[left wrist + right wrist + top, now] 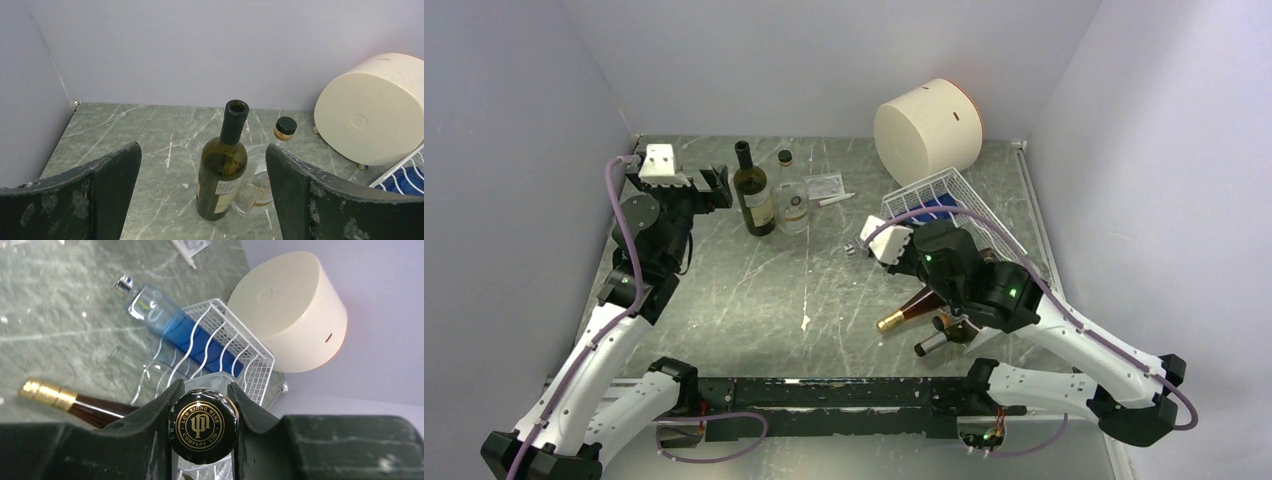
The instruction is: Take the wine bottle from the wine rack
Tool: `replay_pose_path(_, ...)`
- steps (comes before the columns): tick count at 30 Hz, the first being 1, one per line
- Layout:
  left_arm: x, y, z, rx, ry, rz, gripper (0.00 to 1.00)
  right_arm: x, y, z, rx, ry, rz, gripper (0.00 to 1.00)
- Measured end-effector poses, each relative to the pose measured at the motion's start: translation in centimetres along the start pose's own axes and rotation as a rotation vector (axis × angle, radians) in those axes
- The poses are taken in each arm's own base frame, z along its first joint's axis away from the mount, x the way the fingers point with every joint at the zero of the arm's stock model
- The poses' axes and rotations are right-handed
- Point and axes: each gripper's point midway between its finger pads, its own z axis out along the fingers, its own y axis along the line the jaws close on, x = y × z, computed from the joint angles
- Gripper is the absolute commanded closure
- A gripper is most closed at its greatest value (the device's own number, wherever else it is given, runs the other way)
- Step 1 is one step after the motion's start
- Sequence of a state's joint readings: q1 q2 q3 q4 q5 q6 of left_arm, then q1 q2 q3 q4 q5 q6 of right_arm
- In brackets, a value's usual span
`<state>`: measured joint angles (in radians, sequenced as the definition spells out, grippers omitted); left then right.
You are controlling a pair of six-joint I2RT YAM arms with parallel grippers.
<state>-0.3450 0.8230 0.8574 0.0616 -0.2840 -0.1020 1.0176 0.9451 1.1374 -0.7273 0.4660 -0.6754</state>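
My right gripper [205, 388] is shut on the neck end of the wine bottle [203, 426], whose black cap with gold lettering faces the camera. The cap hides the bottle's body. In the top view that capped end [927, 346] is hidden under the right hand. The white wire wine rack [250, 371] lies just beyond the fingers, and it shows in the top view [939, 188] behind the arm. My left gripper [709, 188] hangs open at the far left, apart from the rack, with nothing between its fingers [107, 180].
A blue bottle [192, 339] lies in the rack. A gold-foiled dark bottle [894, 320] points out to the near left. A big cream cylinder [927, 128] stands behind the rack. A dark green open bottle [755, 198] and a clear bottle [792, 205] stand before the left gripper.
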Motion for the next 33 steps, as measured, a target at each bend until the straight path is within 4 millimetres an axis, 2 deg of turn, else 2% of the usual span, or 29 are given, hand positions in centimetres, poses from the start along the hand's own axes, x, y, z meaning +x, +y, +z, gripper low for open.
replay_pose_path(6,0.0,-0.1,0.0,0.001,0.001,0.0,0.02,-2.5,-2.7,-0.6,0.098,-0.082,0.15,1.0)
replay_pose_path(9,0.1,-0.1,0.0,0.002,0.001,0.001,0.02,-4.0,-4.3,-0.1,0.163,-0.106,0.222,1.0)
replay_pose_path(16,0.0,0.0,0.0,-0.006,0.0,0.001,0.02,-9.1,-7.5,3.4,0.301,-0.16,0.404,1.0)
replay_pose_path(24,0.0,0.3,0.0,-0.018,-0.002,0.009,0.01,-13.9,-8.5,7.4,0.348,-0.278,0.62,1.0)
replay_pose_path(28,-0.1,0.4,-0.1,-0.022,-0.004,0.01,0.01,-14.8,-7.9,10.7,0.349,-0.281,0.722,1.0)
replay_pose_path(33,-0.1,0.4,-0.1,-0.023,-0.004,0.011,0.01,-12.6,-6.8,14.9,0.377,-0.202,0.837,1.0)
